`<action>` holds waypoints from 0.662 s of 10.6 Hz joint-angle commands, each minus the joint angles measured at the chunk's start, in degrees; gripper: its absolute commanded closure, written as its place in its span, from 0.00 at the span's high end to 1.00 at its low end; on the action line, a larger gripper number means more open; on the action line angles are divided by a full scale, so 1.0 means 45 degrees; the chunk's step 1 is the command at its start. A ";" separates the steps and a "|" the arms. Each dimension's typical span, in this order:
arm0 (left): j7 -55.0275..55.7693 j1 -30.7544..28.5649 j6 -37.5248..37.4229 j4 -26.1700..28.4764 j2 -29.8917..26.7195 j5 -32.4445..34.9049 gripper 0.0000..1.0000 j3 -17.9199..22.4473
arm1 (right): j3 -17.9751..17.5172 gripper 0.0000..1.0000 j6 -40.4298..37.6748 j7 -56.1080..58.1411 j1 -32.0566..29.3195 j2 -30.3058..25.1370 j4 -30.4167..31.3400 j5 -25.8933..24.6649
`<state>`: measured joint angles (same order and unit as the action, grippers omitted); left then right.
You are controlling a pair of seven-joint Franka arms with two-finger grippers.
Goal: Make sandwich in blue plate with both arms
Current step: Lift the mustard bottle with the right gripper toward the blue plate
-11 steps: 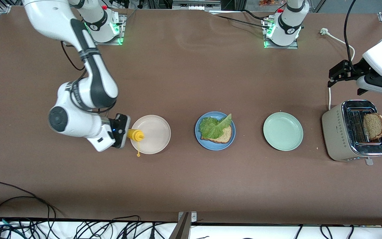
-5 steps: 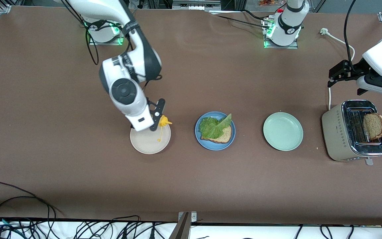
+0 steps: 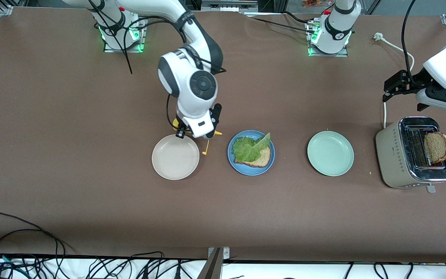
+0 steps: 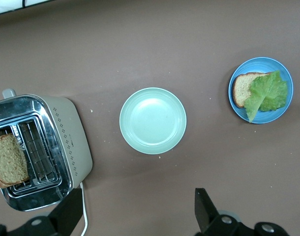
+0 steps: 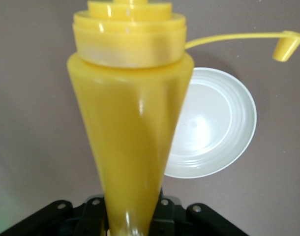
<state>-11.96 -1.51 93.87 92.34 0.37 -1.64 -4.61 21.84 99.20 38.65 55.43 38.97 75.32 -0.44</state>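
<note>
My right jaws grip the yellow sauce bottle on its side, not yet over the blue plate. My left jaws wait open above the tabletop, ready for the toaster's bread.

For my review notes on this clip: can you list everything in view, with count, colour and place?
blue plate: one, sky blue, mid-table between the other two plates.
bread slice: one, brown, on the blue plate.
lettuce leaf: one, green, on that slice.
beige plate: one, toward the right arm's end.
green plate: one, pale green, toward the left arm's end.
toaster: one, beige and chrome, beside the green plate.
toaster bread: one, brown, sticking up from a slot.
yellow squeeze bottle: one, cap dangling, in the right gripper.
right gripper: black, between beige and blue plates, above the table.
left gripper: black, open, waits above the toaster.
</note>
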 commanded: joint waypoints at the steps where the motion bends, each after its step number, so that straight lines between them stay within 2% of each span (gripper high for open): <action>1: -0.0155 -0.0035 -0.0273 -0.0364 0.0114 -0.0046 1.00 0.0009 | 0.0419 0.00 -0.1239 -0.1046 0.0707 0.2565 -0.2923 -0.1149; 2: -0.0155 -0.0035 -0.0273 -0.0345 0.0114 -0.0066 1.00 0.0009 | 0.0458 0.00 -0.1533 -0.1397 0.1077 0.2938 -0.3219 -0.1345; 5: -0.0175 -0.0055 -0.0273 -0.0345 0.0114 -0.0066 1.00 0.0009 | 0.0478 0.00 -0.1926 -0.1830 0.2016 0.3661 -0.3455 -0.2847; 7: -0.0155 -0.0035 -0.0254 -0.0364 0.0114 -0.0066 1.00 0.0009 | 0.0497 0.00 -0.2471 -0.1850 0.2135 0.4539 -0.4525 -0.3182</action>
<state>-11.96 -1.53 93.85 92.34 0.37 -1.64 -4.60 22.61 92.04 30.40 64.49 53.98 62.63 -12.75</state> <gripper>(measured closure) 0.000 0.718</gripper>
